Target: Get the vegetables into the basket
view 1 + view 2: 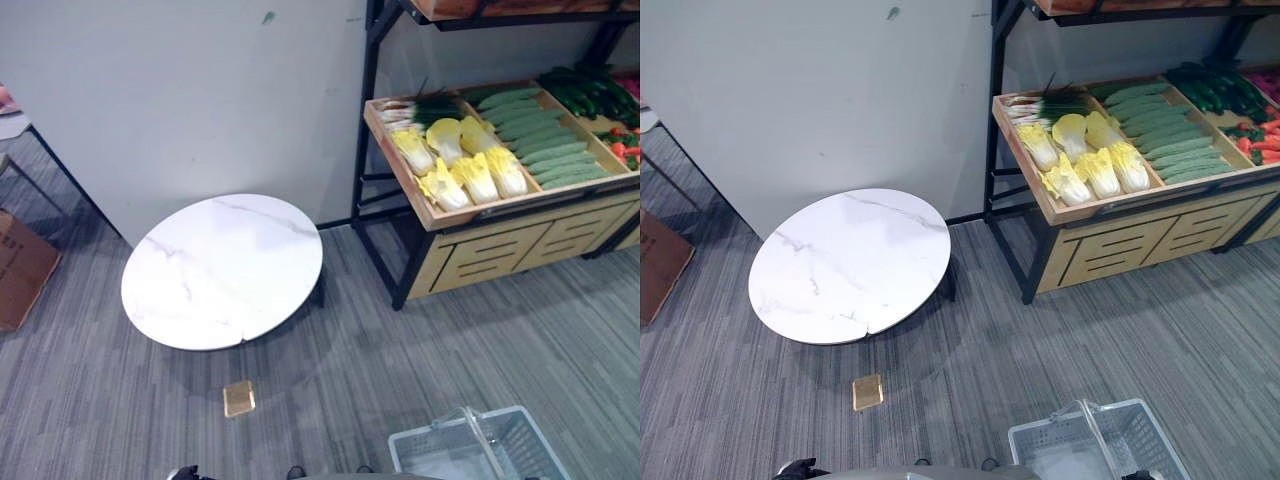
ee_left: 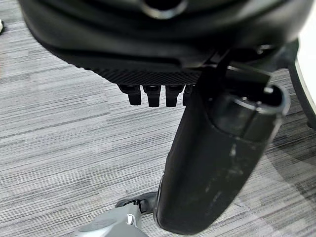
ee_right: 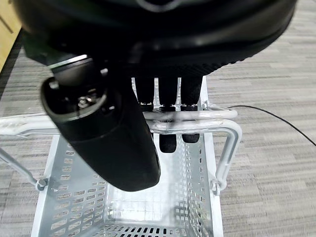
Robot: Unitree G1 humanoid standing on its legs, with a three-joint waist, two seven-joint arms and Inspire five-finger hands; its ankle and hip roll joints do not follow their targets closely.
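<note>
Vegetables lie in the wooden rack (image 1: 470, 215) at the far right: cabbages (image 1: 462, 165), cucumbers (image 1: 545, 140). From the left: a round table (image 1: 222, 270), then the left hand (image 2: 217, 163), fingers spread, holding nothing. The right hand (image 3: 108, 133) grips the handle (image 3: 197, 121) of the basket (image 1: 1095, 445).
</note>
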